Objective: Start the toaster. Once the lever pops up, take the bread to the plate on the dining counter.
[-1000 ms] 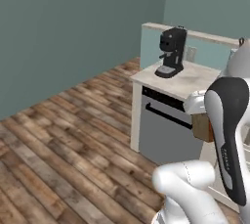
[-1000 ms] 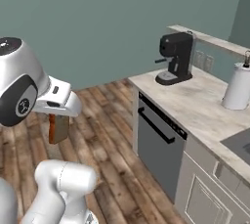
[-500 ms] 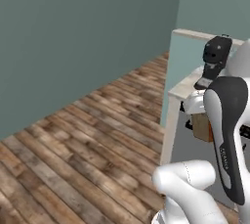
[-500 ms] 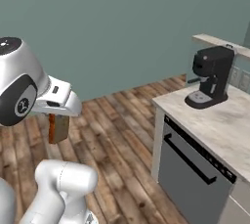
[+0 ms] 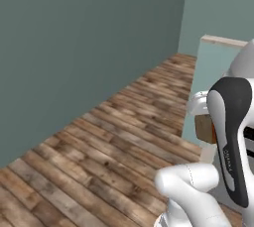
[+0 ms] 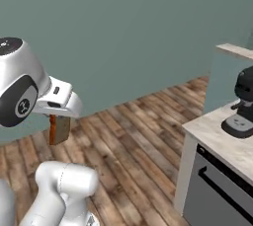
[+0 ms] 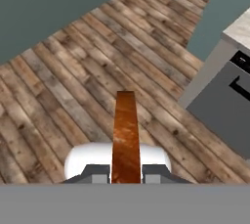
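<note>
Arm: folded close above the base, hand pointing down over the wooden floor (image 5: pixel 99 141).
Gripper (image 7: pixel 126 173): clamped on the bread (image 7: pixel 126 142), edge-on between the fingers.
Bread: hangs under the hand, well above the floor.
Coffee machine (image 6: pixel 241 106): on the worktop (image 6: pixel 222 138), apparently well apart from the arm.

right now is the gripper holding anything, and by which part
Yes: the gripper is shut on the bread, pinching its flat faces at one end, the rest sticking out edge-on.

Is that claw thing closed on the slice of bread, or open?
Closed. In the hand view the gripper pinches the bread edge-on between its fingertips, held above the wooden floor.
</note>
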Robot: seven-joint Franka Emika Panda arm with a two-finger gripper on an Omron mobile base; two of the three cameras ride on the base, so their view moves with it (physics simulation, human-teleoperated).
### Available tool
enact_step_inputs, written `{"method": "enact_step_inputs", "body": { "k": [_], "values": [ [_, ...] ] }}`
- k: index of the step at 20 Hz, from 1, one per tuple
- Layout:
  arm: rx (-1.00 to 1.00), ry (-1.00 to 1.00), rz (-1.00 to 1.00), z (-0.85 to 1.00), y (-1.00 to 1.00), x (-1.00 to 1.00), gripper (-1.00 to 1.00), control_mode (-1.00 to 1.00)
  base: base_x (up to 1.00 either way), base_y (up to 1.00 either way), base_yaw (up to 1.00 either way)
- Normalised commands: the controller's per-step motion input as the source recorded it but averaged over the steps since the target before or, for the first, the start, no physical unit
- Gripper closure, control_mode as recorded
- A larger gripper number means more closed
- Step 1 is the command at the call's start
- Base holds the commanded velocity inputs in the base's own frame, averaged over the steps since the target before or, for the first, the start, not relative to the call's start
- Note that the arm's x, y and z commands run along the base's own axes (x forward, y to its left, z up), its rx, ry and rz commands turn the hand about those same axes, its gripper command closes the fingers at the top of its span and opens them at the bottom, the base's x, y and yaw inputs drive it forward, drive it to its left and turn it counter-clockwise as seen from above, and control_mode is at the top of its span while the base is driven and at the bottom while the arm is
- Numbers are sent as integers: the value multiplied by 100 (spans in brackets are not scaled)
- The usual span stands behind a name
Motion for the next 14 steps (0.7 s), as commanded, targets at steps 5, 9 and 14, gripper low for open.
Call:
{"method": "enact_step_inputs", "body": {
  "k": [5, 9, 14],
  "values": [
    [0, 0, 0, 0, 0, 0, 100, 100, 88, 100, -33],
    [0, 0, 0, 0, 0, 0, 100, 100, 67, 100, -37],
    [0, 0, 0, 0, 0, 0, 100, 100, 53, 100, -49]
  ]
}}
